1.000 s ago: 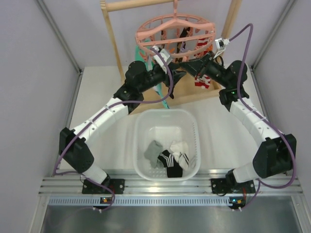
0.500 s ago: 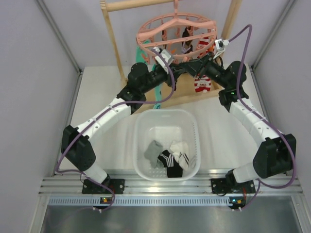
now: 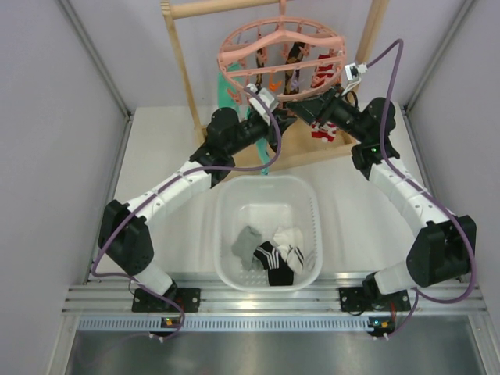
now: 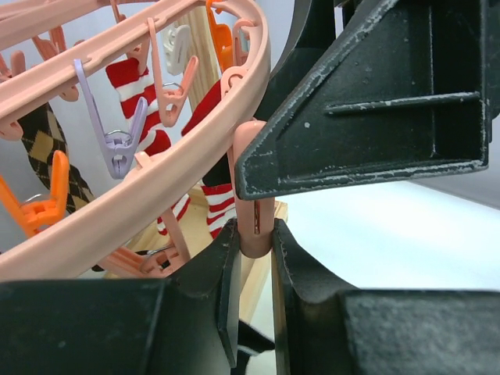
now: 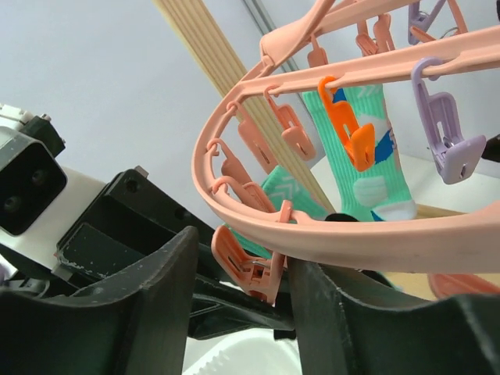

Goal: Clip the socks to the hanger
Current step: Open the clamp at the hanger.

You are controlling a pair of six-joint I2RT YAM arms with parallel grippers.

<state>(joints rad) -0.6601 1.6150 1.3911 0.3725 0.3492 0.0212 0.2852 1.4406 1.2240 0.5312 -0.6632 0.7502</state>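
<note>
Socks: three small socks [image 3: 272,256], one grey, one black with white stripes and one white, lie loose in the near half of a white basket [image 3: 221,205].
Basket: it stands at the middle of the table [image 3: 148,148], close to the near edge, between the two arm bases.
Hanger: the round pink hanger [image 3: 281,33] hangs from the top bar of a wooden frame [image 3: 181,66] at the table's far edge.
Left gripper: the left gripper [image 4: 255,232] has its jaws nearly closed, pinching the lower end of a pink peg [image 4: 250,195] under the hanger's outer ring.
Right gripper: the right gripper [image 5: 246,258] has its jaws parted on either side of a pink clip [image 5: 248,272] on the ring. Contact cannot be told, nor whether this is the peg the left gripper holds.
Already pegged: a teal patterned sock [image 5: 367,164] and red-and-white striped socks [image 4: 139,84] dangle from the hanger.
</note>
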